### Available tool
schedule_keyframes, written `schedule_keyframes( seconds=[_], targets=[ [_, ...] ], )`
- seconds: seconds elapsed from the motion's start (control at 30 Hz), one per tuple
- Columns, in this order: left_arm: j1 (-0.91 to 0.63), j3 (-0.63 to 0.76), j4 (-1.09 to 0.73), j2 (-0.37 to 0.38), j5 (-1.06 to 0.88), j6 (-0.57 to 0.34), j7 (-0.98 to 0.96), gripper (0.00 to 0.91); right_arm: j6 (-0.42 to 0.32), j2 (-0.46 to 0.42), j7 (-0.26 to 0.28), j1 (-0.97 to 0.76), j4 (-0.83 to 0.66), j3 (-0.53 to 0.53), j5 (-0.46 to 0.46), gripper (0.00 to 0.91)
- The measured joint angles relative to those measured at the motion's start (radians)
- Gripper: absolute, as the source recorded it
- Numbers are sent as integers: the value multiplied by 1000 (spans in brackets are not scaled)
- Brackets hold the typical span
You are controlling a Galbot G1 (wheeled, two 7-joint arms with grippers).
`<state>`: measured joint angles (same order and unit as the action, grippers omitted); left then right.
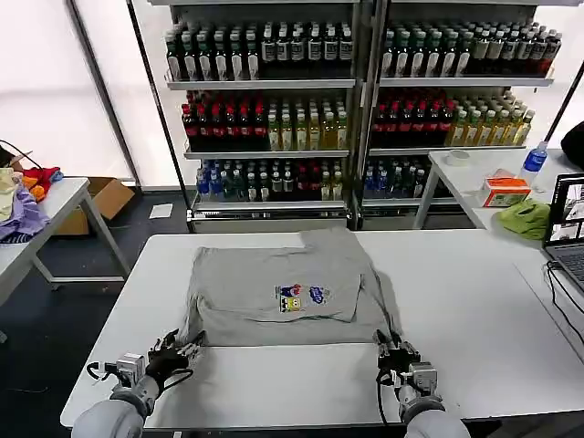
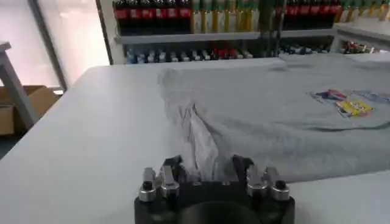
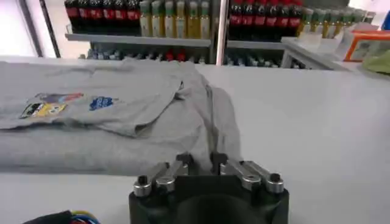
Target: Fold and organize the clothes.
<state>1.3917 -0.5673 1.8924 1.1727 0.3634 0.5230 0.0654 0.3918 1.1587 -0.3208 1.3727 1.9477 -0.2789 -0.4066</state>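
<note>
The left gripper point(image 1: 189, 348) sits at the shirt's near-left corner, about 8 o'clock from the print, its fingers point(image 2: 172, 168) clenched on a bunched fold of the hem. The right gripper point(image 1: 390, 348) sits at the near-right corner, about 4 o'clock from the print, fingers point(image 3: 183, 162) pinched together on the hem edge there. Between them the light grey shirt point(image 1: 274, 292) lies flat in the middle of the white table point(image 1: 474, 301), partly folded, its cartoon print point(image 1: 302, 297) facing up. Beyond the table, at 12 o'clock, stand shelves of bottles point(image 1: 274, 119).
</note>
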Motion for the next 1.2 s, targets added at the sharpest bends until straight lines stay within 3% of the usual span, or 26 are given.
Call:
schedule_keyframes(
  seconds=[0.43,0.9,0.93,0.97,1.0,1.2],
  targets=[
    [66,-29,65,16,12,9,-15,10,-11,-24,46,59,59,-19,-30,0],
    [296,-131,273,-18,34,42,-38,10,-11,-40,66,331,263,-77,15,0],
    [318,-141,286,-22,35,43,-39,40,-11,-40,67,349,275,-83,21,0],
    [339,-151,296,-26,37,44,-39,252,-11,-39,69,369,287,-89,26,111],
    [362,-161,307,-31,40,45,-40,907,-11,-39,71,386,297,-94,28,907],
    [449,-211,355,-62,60,50,-51,907,-9,-46,98,437,354,-148,24,907]
  ],
)
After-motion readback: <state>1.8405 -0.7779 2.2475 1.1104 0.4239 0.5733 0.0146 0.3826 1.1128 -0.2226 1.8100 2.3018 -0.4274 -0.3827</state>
